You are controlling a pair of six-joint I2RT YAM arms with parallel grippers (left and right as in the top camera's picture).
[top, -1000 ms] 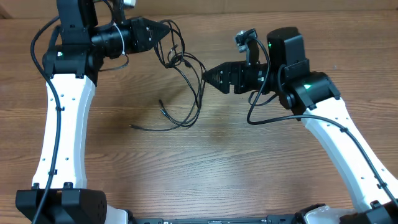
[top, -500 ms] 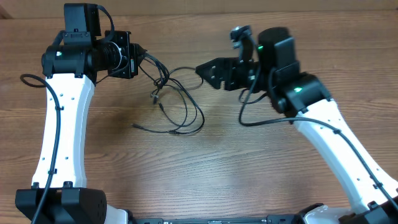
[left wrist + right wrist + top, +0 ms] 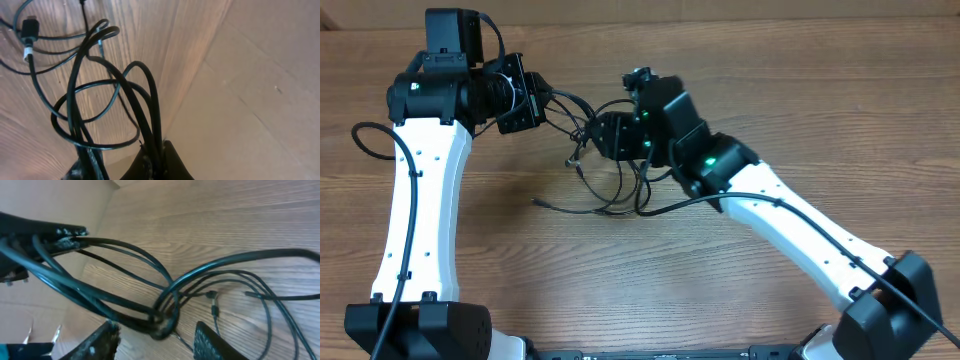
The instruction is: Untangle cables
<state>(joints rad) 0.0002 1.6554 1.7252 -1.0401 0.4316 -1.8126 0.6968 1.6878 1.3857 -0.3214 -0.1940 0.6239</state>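
The thin black cables (image 3: 618,186) lie in a tangle on the wood table at upper middle, with loose ends trailing left. My left gripper (image 3: 541,100) is shut on several cable strands and holds them off the table. In the left wrist view the strands (image 3: 145,100) run into the shut jaws (image 3: 154,159), and a plug with a white band (image 3: 28,36) hangs at the top left. My right gripper (image 3: 593,136) is open at the tangle. In the right wrist view its fingers (image 3: 157,341) straddle a knot of cables (image 3: 162,321).
The left arm's white link (image 3: 420,190) stands at the left. The right arm (image 3: 790,215) reaches diagonally across from the lower right. A brown cardboard surface (image 3: 260,100) borders the table's far edge.
My right arm has swung left across the table and brought its open gripper onto the tangle. The left gripper still holds the cables and has hardly moved in the last half second.
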